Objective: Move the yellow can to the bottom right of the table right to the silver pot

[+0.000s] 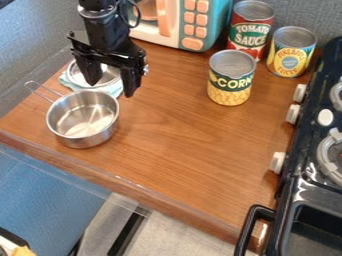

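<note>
Gripper (110,89) assembly was positioned at the upper left of the camera view, fingers pointed downward and set wide apart, with nothing clasped between them. The fingertips were located near the rear rim of the silver pot (83,119); whether they were in contact with it could not be told.

Two cans with yellow surfaces stood upright on the wooden table (174,145), toward its right rear. The nearer yellow can (229,92) had a dark green band around its upper body. The second yellow can (290,59) was placed behind it and to its right, near the stove (314,145). Which unit the task specified could not be determined. Both were well apart from the silver pot, which sat upright at the left of the table, its wire handle (41,91) directed toward the upper left.

A red can (248,31) stood upright at the rear, between the toy microwave (194,25) and the second yellow can. A round metal item (81,79), partly hidden by the gripper, rested on a light blue cloth (116,91) behind the silver pot. The stove, fitted with white knobs, bordered the right side.
</note>
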`<state>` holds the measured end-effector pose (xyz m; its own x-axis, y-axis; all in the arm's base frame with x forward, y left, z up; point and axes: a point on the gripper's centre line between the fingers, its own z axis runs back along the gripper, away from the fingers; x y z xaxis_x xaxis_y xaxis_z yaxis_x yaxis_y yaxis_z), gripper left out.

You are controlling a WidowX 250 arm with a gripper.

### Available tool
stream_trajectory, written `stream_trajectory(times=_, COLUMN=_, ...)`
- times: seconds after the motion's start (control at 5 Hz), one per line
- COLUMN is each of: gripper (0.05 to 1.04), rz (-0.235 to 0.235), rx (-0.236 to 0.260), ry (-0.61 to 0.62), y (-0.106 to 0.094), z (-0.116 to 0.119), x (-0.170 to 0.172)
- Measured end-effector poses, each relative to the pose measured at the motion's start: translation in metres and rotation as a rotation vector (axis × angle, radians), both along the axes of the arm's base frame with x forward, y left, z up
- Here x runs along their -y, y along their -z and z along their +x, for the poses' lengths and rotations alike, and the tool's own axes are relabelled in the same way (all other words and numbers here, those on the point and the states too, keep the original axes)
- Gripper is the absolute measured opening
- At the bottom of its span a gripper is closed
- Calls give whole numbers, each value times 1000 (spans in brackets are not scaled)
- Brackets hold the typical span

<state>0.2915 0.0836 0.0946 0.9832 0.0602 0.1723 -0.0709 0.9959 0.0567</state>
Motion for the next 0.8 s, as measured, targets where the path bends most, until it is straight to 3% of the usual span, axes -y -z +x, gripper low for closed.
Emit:
stream_trajectory(times=0.2, gripper=1000, rz=-9, rx=-28, ry=-8, y=8, z=-1, x=1)
stream_trajectory(times=0.4, gripper=1000, rz=-20, rx=-27, ry=17, y=3, z=19, x=22)
stream_trajectory(times=0.8, gripper=1000, rz=-20, rx=64, ry=-3, y=-37, z=83, x=86)
